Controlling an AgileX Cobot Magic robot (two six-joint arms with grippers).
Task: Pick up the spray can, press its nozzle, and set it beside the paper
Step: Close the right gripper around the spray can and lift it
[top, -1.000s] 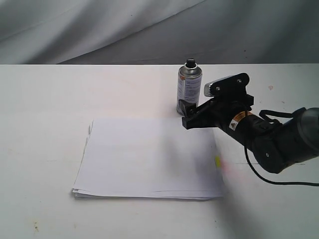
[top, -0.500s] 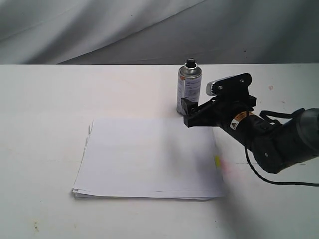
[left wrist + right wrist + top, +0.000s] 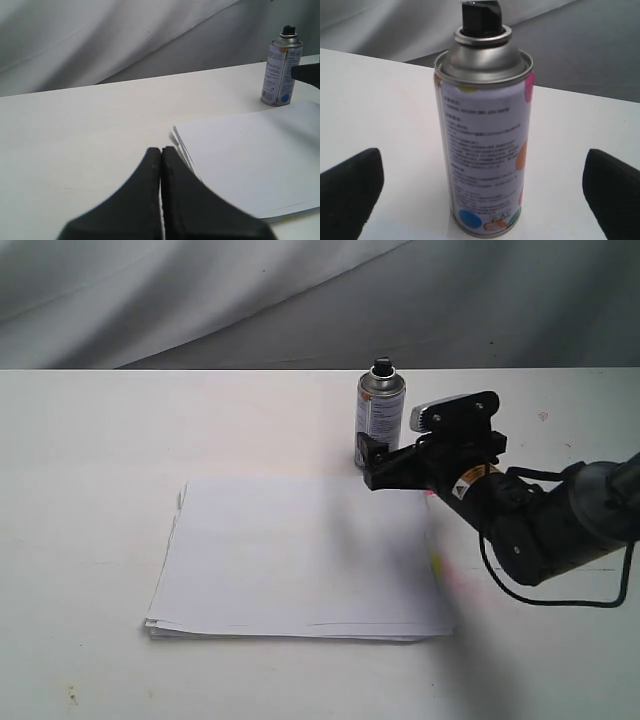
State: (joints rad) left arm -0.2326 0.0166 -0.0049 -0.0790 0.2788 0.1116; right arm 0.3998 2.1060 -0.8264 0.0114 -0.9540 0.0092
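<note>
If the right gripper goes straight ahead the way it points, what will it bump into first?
Most likely the spray can. It stands upright straight ahead of the right gripper, centred between its open fingers, with nothing in between. The exact gap is hard to judge.

We are recording the spray can as standing upright just beyond the far edge of the paper, towards that edge's right end in the exterior view. The can is showing a silver metal body, a white label with fine print and coloured dots, and a blue dot near the base. The nozzle, black and narrow, is sitting on the domed top. The paper is lying flat as a white stack with slightly uneven edges and a yellow tab at its right side.
</note>
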